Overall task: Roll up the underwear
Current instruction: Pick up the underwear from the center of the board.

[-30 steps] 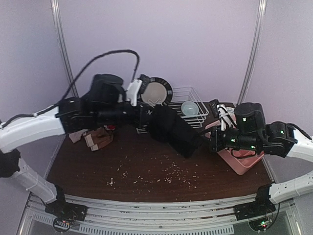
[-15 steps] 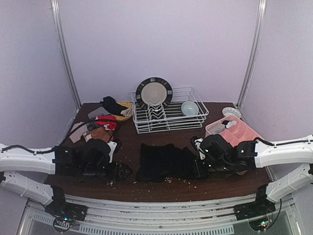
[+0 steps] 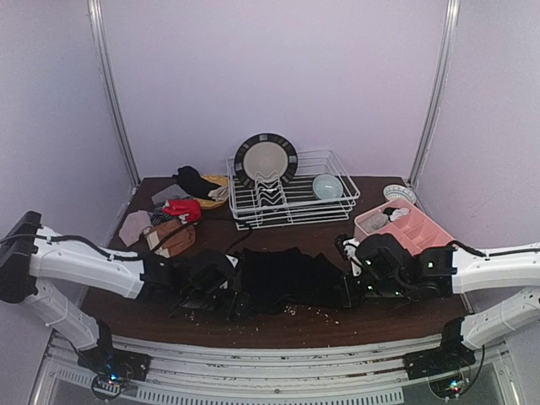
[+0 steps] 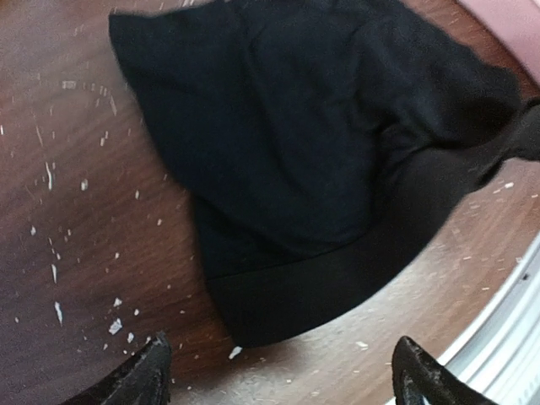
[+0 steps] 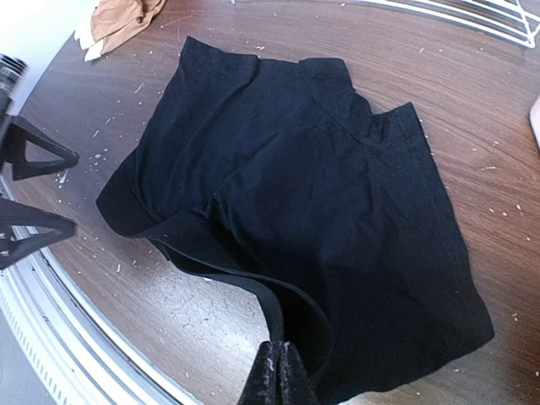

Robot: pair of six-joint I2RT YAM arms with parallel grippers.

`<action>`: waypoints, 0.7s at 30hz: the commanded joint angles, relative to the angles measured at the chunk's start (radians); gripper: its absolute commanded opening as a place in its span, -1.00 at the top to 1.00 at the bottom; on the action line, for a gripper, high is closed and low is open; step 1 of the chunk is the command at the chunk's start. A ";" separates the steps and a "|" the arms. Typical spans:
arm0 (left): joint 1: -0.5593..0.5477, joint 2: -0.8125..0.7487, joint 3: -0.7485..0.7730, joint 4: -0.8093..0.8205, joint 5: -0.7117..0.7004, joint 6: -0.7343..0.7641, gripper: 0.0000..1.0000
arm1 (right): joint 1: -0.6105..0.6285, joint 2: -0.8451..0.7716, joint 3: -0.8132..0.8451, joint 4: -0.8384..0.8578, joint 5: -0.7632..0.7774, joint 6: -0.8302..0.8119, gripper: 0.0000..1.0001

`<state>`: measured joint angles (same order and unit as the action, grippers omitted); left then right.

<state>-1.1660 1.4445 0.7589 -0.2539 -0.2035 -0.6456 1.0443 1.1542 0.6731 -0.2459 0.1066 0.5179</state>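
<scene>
Right wrist view, my right gripper [image 5: 276, 364] pinching the edge of the black underwear [image 5: 295, 194], a pinch the top view hides, my left gripper [image 4: 287, 381] spread beside it.

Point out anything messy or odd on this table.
Pale crumbs litter the table around the black underwear, which lies rumpled, one edge pinched by the right gripper. Other garments lie heaped at back left.

brown table [image 3: 384, 318]: black underwear [image 3: 287, 274], dish rack [image 3: 253, 221], pink tray [image 3: 423, 229], crumbs [image 3: 291, 310]
</scene>
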 commanded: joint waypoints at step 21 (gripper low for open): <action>0.078 0.160 0.076 0.079 0.006 0.040 1.00 | 0.007 -0.146 -0.008 -0.145 0.081 -0.043 1.00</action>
<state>-1.0866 1.6825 0.7979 -0.1051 -0.1680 -0.6617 1.0454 1.0519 0.6098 -0.2924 0.1379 0.5179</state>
